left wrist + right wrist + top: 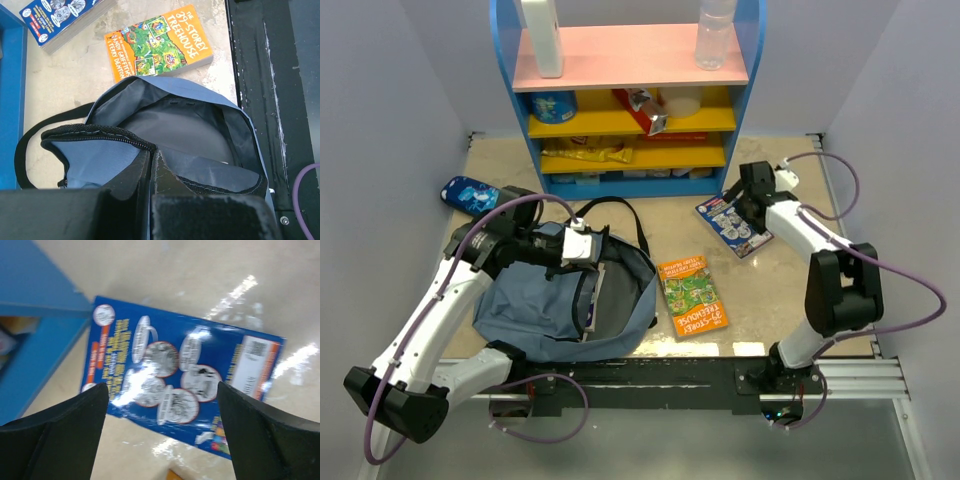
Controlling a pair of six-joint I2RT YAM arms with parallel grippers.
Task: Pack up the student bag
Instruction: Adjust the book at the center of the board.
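The bench (760,305) lies bare to the right of the orange book (691,296). The student bag (535,310) lies front-left, its mouth gaping just beside that book's edge. The left gripper (151,157) is pressed together, pinching the bag's zippered rim. The right gripper (162,390) hangs spread over a blue book (175,375) at the shelf unit's (630,186) corner.

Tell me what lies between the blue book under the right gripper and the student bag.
The orange book lies there, flat on the table, close to the student bag; the top view shows it.

Slate-blue bag (525,312), orange bk (692,296), blue bk (175,375).
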